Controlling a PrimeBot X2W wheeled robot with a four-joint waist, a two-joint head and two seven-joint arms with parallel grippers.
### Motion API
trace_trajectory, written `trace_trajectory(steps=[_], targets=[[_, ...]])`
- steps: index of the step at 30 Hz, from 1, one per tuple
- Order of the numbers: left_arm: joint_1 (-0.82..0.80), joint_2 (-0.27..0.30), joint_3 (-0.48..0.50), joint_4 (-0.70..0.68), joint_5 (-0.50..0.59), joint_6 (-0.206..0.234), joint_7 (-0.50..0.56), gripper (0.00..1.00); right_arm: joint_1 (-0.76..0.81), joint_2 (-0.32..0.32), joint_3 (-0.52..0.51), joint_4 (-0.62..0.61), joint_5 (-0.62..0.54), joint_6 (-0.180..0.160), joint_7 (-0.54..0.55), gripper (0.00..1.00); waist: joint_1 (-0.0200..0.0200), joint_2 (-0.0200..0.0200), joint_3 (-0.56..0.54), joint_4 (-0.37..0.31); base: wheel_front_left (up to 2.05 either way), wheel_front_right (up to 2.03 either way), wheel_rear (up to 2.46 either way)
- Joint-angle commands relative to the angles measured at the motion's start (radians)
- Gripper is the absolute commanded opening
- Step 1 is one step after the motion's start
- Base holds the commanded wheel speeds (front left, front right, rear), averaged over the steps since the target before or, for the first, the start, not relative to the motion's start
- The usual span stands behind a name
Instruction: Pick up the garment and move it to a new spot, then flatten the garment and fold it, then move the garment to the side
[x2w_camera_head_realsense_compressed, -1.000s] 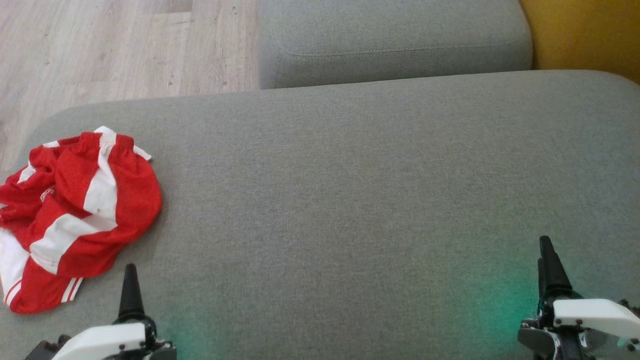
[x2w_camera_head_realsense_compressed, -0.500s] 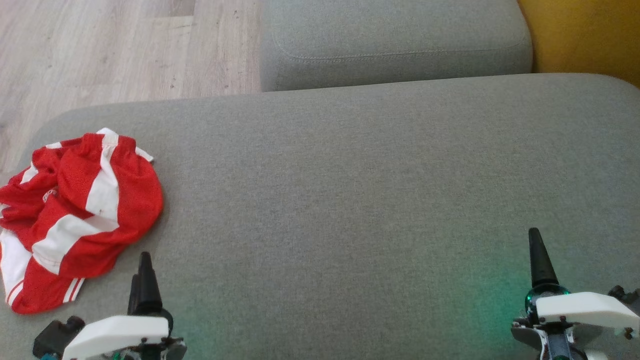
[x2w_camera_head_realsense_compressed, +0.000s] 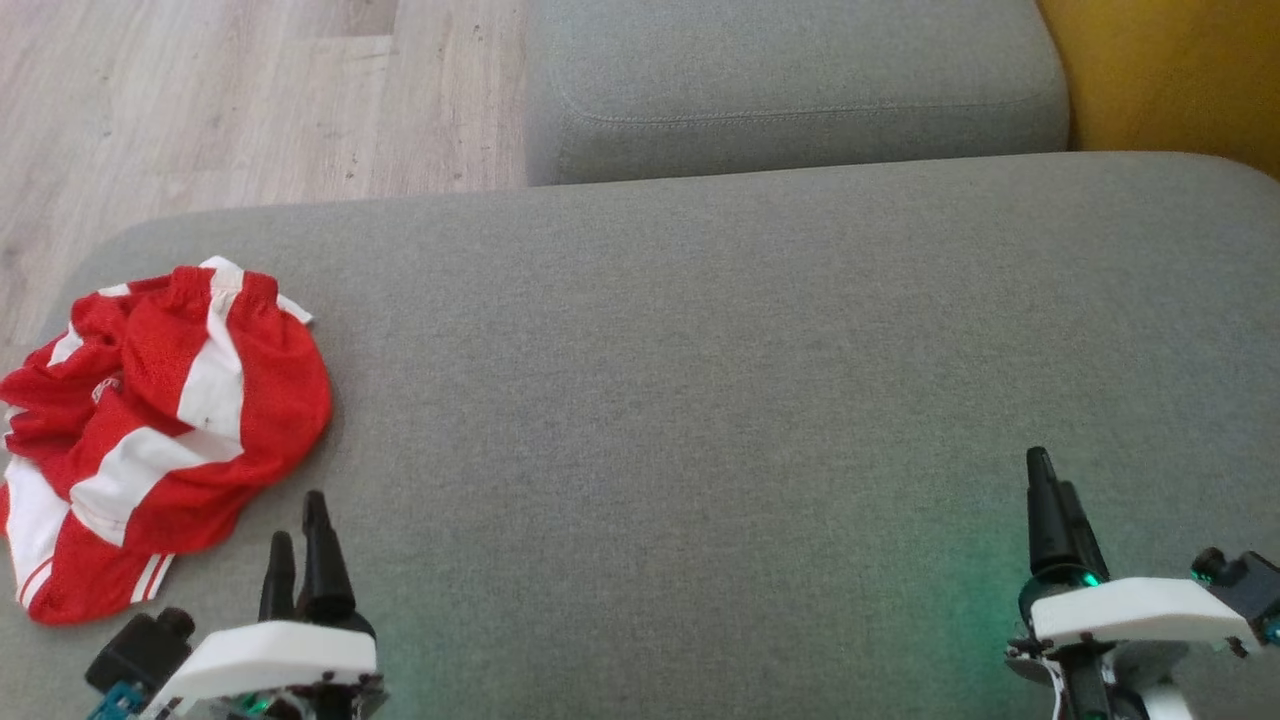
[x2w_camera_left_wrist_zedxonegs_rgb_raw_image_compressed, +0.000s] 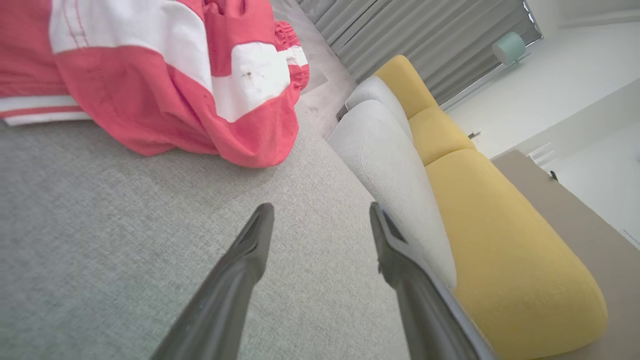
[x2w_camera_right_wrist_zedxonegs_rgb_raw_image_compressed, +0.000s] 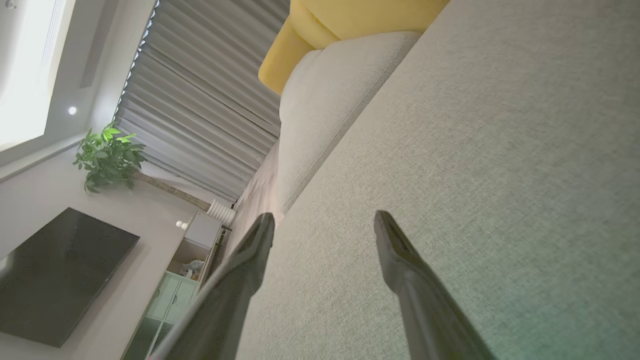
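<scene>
As my left gripper (x2w_camera_head_realsense_compressed: 298, 518) and right gripper (x2w_camera_head_realsense_compressed: 1050, 472) stand open, empty, I log: crumpled red-and-white shorts (x2w_camera_head_realsense_compressed: 160, 420), just ahead-left of the nearer left one.

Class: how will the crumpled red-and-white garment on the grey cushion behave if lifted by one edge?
Likely floppy: the garment lies bunched in soft folds, so it should drape. Probably light, since the fabric looks thin. Pushed, it may bunch on the textured cushion.

The left gripper (x2w_camera_head_realsense_compressed: 300, 528) and right gripper (x2w_camera_head_realsense_compressed: 1052, 478) have long, tapering black fingers (x2w_camera_head_realsense_compressed: 322, 582). White shells (x2w_camera_head_realsense_compressed: 280, 650) cap both wrists, with green lights (x2w_camera_head_realsense_compressed: 1077, 577) beneath.
</scene>
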Motion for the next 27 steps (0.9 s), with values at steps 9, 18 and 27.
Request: trace_trajectory(steps=[9, 18, 27], targets=[[-0.023, 0.019, -0.029, -0.053, 0.144, 0.030, -0.036, 1.00, -0.037, -0.009, 0.040, -0.049, -0.134, 0.000, -0.038, 1.00, 0.0000, 0.0000, -0.007, 0.003, 0.00, 0.00, 0.00], [-0.020, 0.031, -0.059, -0.073, 0.256, 0.055, -0.063, 1.00, -0.036, -0.010, 0.049, -0.053, -0.247, 0.000, -0.064, 1.00, 0.0000, 0.0000, -0.009, 0.005, 0.00, 0.00, 0.00], [-0.022, 0.042, -0.098, -0.087, 0.373, 0.078, -0.089, 1.00, -0.034, -0.011, 0.057, -0.048, -0.372, 0.000, -0.091, 1.00, 0.0000, 0.0000, -0.009, 0.012, 0.00, 0.00, 0.00]])
